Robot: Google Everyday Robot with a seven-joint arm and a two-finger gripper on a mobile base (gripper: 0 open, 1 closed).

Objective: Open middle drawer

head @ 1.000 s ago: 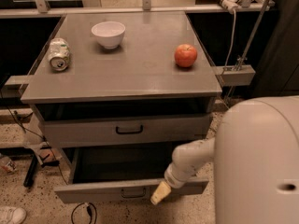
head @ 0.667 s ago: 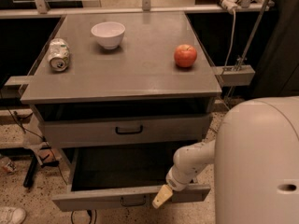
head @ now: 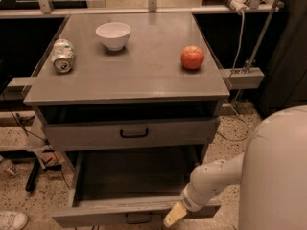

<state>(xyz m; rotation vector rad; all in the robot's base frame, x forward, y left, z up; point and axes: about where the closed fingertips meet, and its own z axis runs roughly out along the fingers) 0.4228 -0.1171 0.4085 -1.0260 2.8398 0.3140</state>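
The middle drawer (head: 96,215) is a grey drawer with a small black bar handle (head: 137,219), low in the camera view. It stands pulled far out, and its dark inside (head: 134,174) looks empty. My gripper (head: 173,215) is at the drawer's front edge, just right of the handle, with a tan fingertip over the front. My white arm (head: 216,176) reaches down to it from the right. The drawer above (head: 86,135), with its own black handle (head: 134,133), stands slightly out under the tabletop.
On the grey cabinet top (head: 144,71) are a white bowl (head: 113,35), a crushed can (head: 63,55) lying on its side and a red apple (head: 192,57). My white body (head: 278,176) fills the lower right. A shoe (head: 12,220) and cables lie on the floor at left.
The middle drawer has slid farther out toward the camera, and my gripper and arm have moved back with its front edge. The things on top have not moved.
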